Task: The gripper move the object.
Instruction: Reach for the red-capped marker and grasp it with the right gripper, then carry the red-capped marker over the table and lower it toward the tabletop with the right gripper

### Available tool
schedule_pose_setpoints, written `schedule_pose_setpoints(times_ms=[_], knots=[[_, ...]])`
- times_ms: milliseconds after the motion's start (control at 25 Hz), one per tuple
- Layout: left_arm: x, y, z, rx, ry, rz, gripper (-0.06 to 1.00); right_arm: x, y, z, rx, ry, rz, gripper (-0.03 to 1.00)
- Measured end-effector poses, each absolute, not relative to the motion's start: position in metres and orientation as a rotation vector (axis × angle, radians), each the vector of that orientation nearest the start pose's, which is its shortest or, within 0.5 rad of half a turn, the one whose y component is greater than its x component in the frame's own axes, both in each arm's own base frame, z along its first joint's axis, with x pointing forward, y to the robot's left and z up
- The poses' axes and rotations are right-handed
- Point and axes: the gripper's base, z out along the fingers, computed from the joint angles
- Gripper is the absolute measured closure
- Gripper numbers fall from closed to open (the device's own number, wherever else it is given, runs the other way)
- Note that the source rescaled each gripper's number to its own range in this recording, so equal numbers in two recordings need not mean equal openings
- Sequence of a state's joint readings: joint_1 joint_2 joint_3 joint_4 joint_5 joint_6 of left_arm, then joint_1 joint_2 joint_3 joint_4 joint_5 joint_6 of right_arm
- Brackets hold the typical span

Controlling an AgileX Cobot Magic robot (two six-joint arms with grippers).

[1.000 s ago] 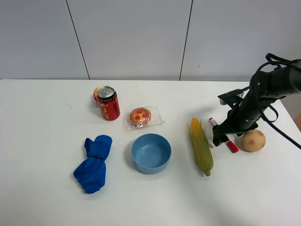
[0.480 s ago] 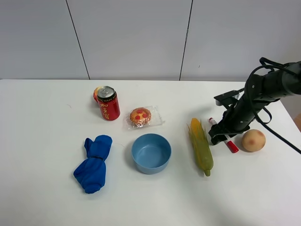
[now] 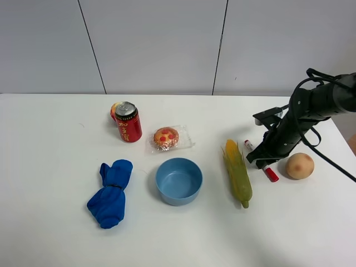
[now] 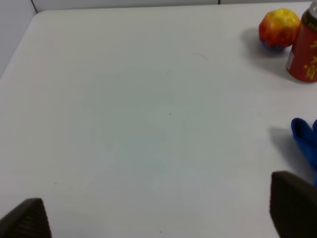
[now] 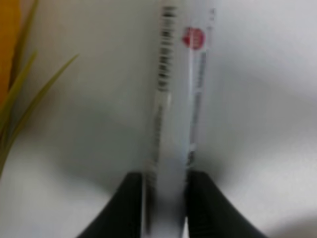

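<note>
The white marker pen with a red cap [image 3: 271, 174] lies between the corn cob [image 3: 237, 172] and a peach [image 3: 300, 166] at the right of the table. My right gripper [image 3: 259, 161] is down over the pen's middle. In the right wrist view its two black fingers [image 5: 130, 204] press on both sides of the white barrel [image 5: 174, 119], so it is shut on the pen. I cannot tell whether the pen is off the table. My left gripper [image 4: 158, 218] is open and empty above bare table; it does not show in the exterior view.
A blue bowl [image 3: 178, 180], a blue cloth [image 3: 110, 193], a red can [image 3: 128, 122] and a wrapped bun [image 3: 167, 137] stand left of the corn. Corn husk leaves [image 5: 15, 99] lie close beside the pen. The left wrist view shows the can [image 4: 304, 52] and a red-yellow fruit [image 4: 279, 28].
My right gripper has settled onto the pen and closed on it. The pen has shifted slightly to the left with it. The left arm has not visibly moved.
</note>
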State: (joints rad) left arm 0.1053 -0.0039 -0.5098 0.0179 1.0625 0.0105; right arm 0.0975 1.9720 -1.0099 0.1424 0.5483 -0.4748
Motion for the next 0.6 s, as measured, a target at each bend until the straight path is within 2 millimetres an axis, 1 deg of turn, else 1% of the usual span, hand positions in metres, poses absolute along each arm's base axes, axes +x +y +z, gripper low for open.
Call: schedule_pose_setpoints(times_ms=[40,400,480,600], knots=[[-0.007,0.001,0.28,-0.097,2.031,0.094,-0.06,0.335,0.04,0.1,-0.674,2.903,0.081,0.97],[-0.007,0.001,0.28,-0.097,2.031,0.094,-0.06,0.334,0.04,0.102,-0.67,2.904,0.084,0.97],[-0.007,0.001,0.28,-0.097,2.031,0.094,-0.06,0.334,0.04,0.108,-0.658,2.892,0.082,0.97],[-0.007,0.001,0.28,-0.097,2.031,0.094,-0.06,0.334,0.04,0.122,-0.636,2.861,0.078,0.97]])
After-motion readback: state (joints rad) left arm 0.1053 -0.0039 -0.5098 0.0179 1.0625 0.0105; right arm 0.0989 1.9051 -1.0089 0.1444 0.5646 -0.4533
